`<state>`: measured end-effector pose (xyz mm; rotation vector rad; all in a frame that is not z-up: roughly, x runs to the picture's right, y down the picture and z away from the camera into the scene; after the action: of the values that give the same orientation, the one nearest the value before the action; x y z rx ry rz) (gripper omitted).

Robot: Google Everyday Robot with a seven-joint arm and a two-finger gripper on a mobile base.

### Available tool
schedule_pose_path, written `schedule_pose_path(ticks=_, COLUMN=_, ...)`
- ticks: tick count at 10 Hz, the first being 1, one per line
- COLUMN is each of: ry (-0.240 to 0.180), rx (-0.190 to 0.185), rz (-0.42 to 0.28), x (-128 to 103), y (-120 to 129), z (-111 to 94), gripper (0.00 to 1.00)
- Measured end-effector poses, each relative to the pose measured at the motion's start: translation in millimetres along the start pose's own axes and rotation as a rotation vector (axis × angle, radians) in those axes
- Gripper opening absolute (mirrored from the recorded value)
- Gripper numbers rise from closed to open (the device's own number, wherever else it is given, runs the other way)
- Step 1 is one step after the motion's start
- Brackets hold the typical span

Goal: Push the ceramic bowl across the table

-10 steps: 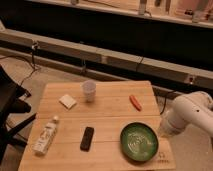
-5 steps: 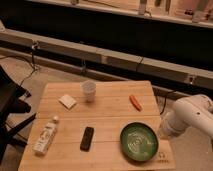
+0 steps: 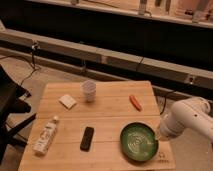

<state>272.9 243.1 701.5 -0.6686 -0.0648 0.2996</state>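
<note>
The ceramic bowl (image 3: 139, 141), wide, glossy and dark green with pale streaks inside, sits near the front right corner of the light wooden table (image 3: 110, 116). My white arm (image 3: 187, 119) reaches in from the right, past the table's edge. Its end, the gripper (image 3: 159, 134), is shut and is still well above the table, near the bowl's right rim; I cannot tell whether it touches. Nothing is held in it.
A translucent white cup (image 3: 88, 91) stands at the back, with a white block (image 3: 67, 101) to its left. An orange stick-like item (image 3: 135, 102) lies at the back right. A bottle (image 3: 45, 136) lies at the front left, beside a dark flat bar (image 3: 87, 138). A black chair (image 3: 10, 102) stands left of the table.
The arm has sunk a little and its end is still well above the table, near the bowl's right rim. The bowl and the other items stay where they were.
</note>
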Motion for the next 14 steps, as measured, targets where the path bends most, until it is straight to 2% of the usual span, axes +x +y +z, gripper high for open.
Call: schedule_pose_path(ticks=14, ry=-0.053, rx=-0.005, rz=0.054, x=-9, y=-17, z=28, gripper=0.04)
